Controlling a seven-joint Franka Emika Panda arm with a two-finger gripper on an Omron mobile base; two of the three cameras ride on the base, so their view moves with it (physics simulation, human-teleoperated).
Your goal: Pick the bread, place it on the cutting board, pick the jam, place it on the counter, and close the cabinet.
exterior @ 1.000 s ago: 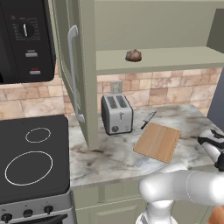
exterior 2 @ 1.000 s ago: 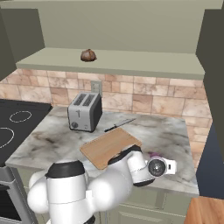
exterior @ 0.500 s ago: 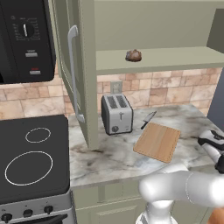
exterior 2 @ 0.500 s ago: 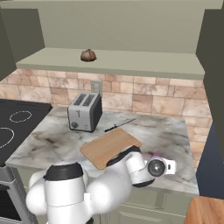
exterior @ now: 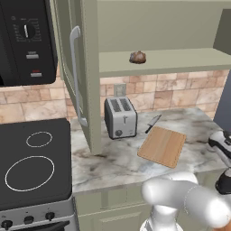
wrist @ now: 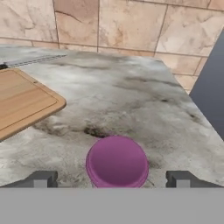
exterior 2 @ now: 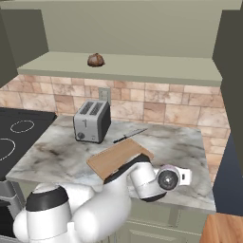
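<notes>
- Left base view: our pincer is low at the right edge of the counter [exterior: 108, 162], but we can't read the fingers from here. The bread [exterior: 137, 57] sits way up on the open cabinet [exterior: 90, 72] shelf, high above and to the left of the hand. The cutting board [exterior: 162, 145] lies bare, beside the hand on its left, with a knife [exterior: 153, 123] and a toaster [exterior: 120, 116] further that way.
- Right base view: the wrist hangs over the front right part of the worktop, just off the board's near corner. The roll is on the shelf, well above and behind the hand.
- Hand view: here the gripper [wrist: 112, 179] is spread wide, one tip on each side of the jam [wrist: 117, 161], not touching it. The purple jar stands upright on the stone, right between the fingers, with the board off to the left.
- Our take: the jam looks set down on the counter, so that step seems done. The bread isn't on the board yet. Next we'd lift the hand clear without knocking the jar, then reach up to the shelf for the roll. The cabinet door still needs shutting.
</notes>
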